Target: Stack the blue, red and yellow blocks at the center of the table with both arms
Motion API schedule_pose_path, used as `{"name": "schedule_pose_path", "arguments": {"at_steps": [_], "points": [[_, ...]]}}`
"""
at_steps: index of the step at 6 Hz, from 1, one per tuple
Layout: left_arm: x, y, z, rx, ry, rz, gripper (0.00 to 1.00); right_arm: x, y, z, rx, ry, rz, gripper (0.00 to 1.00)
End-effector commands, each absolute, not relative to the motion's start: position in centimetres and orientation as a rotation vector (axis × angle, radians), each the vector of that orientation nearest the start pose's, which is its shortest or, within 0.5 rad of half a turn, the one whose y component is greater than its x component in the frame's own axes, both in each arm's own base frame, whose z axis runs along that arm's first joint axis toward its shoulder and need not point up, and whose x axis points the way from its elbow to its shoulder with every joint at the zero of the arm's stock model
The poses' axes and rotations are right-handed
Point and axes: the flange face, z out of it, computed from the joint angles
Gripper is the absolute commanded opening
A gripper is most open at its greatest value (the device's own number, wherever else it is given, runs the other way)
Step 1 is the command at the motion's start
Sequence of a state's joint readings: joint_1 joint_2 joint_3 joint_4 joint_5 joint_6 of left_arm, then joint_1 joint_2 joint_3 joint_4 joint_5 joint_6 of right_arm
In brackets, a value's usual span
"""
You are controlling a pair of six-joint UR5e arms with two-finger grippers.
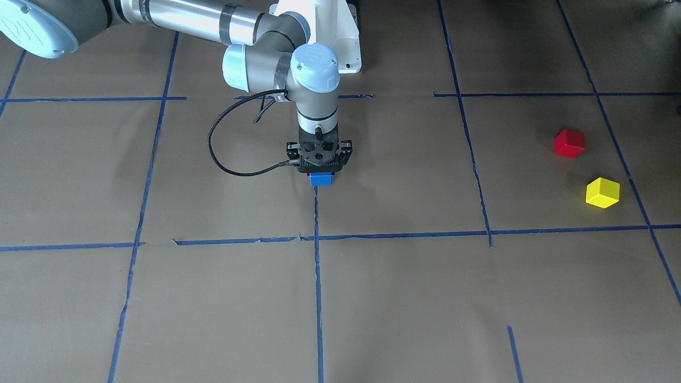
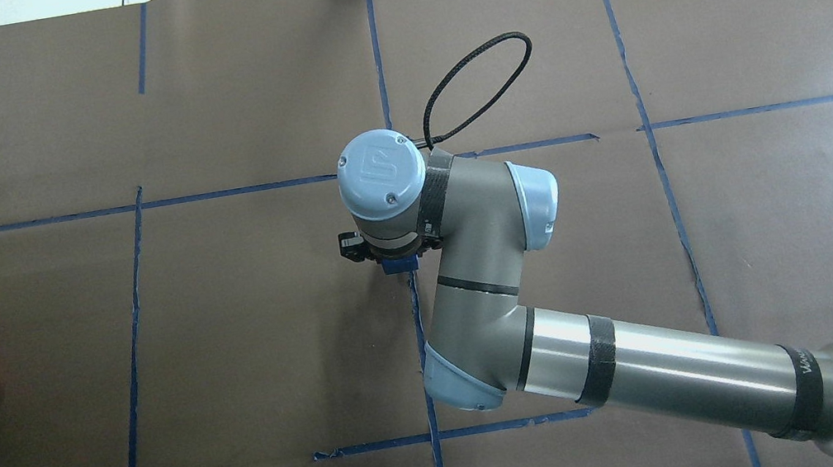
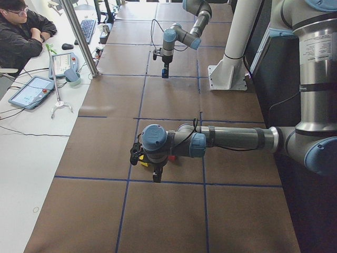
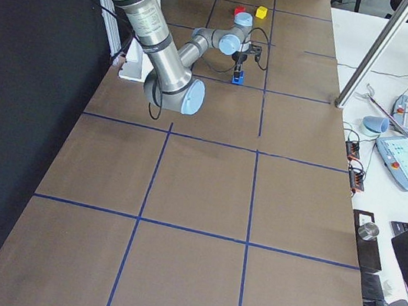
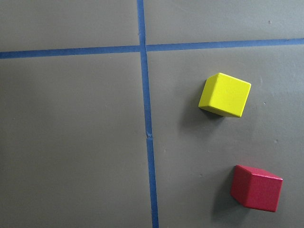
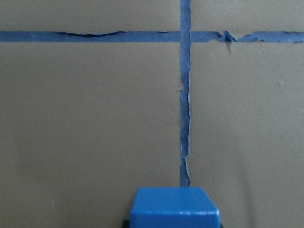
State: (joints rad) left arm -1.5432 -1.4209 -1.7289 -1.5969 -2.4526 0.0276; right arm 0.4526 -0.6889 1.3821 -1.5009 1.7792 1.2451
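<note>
My right gripper (image 1: 320, 171) points straight down at the table's centre, shut on the blue block (image 1: 321, 179), which sits at or just above the paper where a tape line passes. The blue block also shows at the bottom edge of the right wrist view (image 6: 175, 207) and under the wrist in the overhead view (image 2: 399, 265). The red block (image 1: 569, 143) and the yellow block (image 1: 603, 192) lie apart on the robot's left side. The left wrist view looks down on the yellow block (image 5: 224, 95) and the red block (image 5: 256, 187). My left gripper (image 3: 156, 176) hangs above them; I cannot tell whether it is open or shut.
Brown paper with a blue tape grid (image 2: 384, 105) covers the table. A black cable loop (image 2: 476, 82) sticks out from the right wrist. The white robot base (image 1: 340, 48) stands behind the centre. An operator (image 3: 21, 31), tablets and a metal post stand along the far side.
</note>
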Motion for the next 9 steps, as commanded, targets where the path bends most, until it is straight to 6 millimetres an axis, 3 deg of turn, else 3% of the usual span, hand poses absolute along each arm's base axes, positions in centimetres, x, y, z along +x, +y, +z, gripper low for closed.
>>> {"name": "schedule_pose_path", "arguments": {"at_steps": [1, 2, 4, 5, 6, 7, 8, 9], "points": [[-4.5, -43.2, 64.0, 0.032, 0.882, 0.066, 1.00, -64.7, -43.4, 18.8, 0.118, -0.765, 0.027, 0.90], [-4.5, -43.2, 63.9, 0.033, 0.882, 0.067, 1.00, -64.0, -43.7, 17.7, 0.131, -0.781, 0.025, 0.99], [-4.4, -43.3, 63.9, 0.034, 0.882, 0.068, 1.00, -58.8, -48.2, 15.9, 0.153, -0.819, 0.064, 0.99], [-4.5, -43.3, 63.9, 0.036, 0.881, 0.068, 1.00, -54.8, -51.4, 15.7, 0.135, -0.809, 0.049, 0.99], [-4.5, -43.3, 63.6, 0.040, 0.881, 0.070, 1.00, -48.7, -55.9, 17.3, 0.111, -0.802, 0.007, 0.99], [-4.5, -43.4, 63.3, 0.046, 0.881, 0.073, 1.00, -41.7, -59.4, 21.1, 0.107, -0.804, -0.034, 0.99], [-3.9, -43.5, 63.6, 0.034, 0.870, 0.083, 1.00, -34.0, -61.1, 28.1, 0.127, -0.779, -0.129, 0.99], [-3.9, -43.5, 64.1, 0.024, 0.867, 0.079, 1.00, -26.1, -62.6, 33.6, 0.169, -0.746, -0.201, 0.99]]}}
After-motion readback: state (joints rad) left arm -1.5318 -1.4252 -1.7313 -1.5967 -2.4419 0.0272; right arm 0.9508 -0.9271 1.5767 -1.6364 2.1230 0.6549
